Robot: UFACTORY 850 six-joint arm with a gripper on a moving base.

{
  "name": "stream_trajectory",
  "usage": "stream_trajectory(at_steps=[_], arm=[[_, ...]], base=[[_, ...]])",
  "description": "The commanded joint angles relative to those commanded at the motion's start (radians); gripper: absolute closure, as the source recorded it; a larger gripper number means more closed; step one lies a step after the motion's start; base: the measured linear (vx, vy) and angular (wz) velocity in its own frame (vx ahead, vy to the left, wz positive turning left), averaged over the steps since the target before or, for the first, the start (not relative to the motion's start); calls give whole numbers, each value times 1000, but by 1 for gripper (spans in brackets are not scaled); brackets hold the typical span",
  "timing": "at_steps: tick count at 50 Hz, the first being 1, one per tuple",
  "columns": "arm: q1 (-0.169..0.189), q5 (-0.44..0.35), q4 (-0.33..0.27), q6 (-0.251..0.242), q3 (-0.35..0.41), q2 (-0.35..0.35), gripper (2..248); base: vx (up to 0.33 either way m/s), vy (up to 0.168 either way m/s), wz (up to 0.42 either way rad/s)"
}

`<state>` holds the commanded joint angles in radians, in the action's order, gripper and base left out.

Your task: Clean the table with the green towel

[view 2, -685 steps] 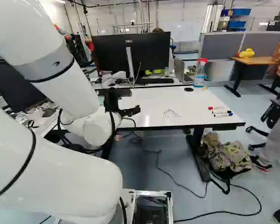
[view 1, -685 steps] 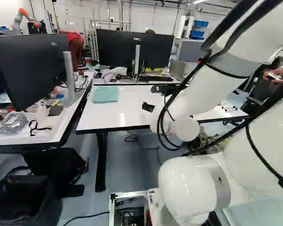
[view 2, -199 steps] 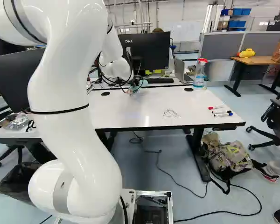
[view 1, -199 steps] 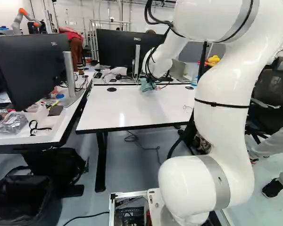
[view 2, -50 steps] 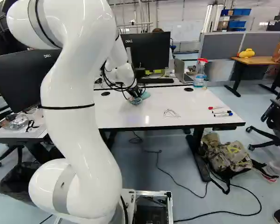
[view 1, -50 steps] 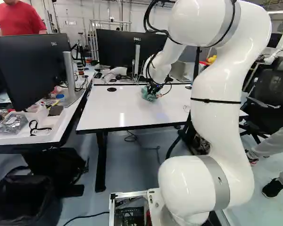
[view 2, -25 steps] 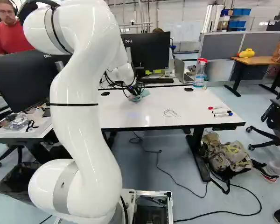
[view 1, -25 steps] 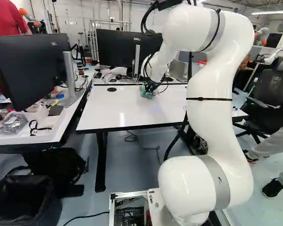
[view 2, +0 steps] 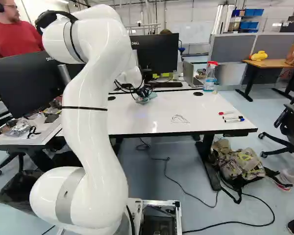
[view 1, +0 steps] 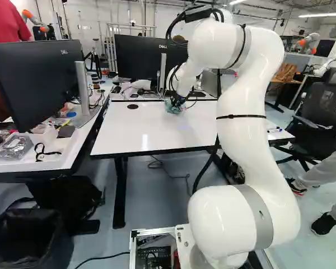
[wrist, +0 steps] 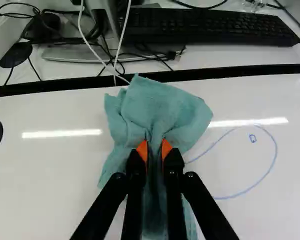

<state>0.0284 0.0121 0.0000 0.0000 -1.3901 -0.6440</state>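
Near the far edge of the white table (view 1: 151, 134), my gripper (view 1: 178, 103) is down at the tabletop. In the wrist view both orange pads of the gripper (wrist: 154, 149) pinch the green towel (wrist: 160, 107) from two sides. The towel spreads out bunched ahead of the fingers and also trails under them, lying on the table. A blue curved marker line (wrist: 276, 152) with a small mark inside it shows beside the towel. In the right base view another drawn outline (view 2: 179, 119) lies nearer the table's front edge.
Markers (view 2: 232, 117) lie at the table's right end. Behind it a second desk carries a keyboard (wrist: 205, 27) and a monitor (view 2: 159, 54); a spray bottle (view 2: 210, 77) stands on the white table's far right corner. Another monitor (view 1: 36, 78) stands on the left desk. Another robot (view 1: 35, 21) is in the background.
Over the last second my arm has swung leftward, and the gripper has shifted slightly left and toward the table's far edge with the towel. The base has stayed put.
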Motion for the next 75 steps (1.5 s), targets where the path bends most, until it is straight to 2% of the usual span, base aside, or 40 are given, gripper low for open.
stream_trajectory(at_steps=[75], arm=[[185, 0, 0, 0, -24, -17, 199]], base=[[0, 0, 0]])
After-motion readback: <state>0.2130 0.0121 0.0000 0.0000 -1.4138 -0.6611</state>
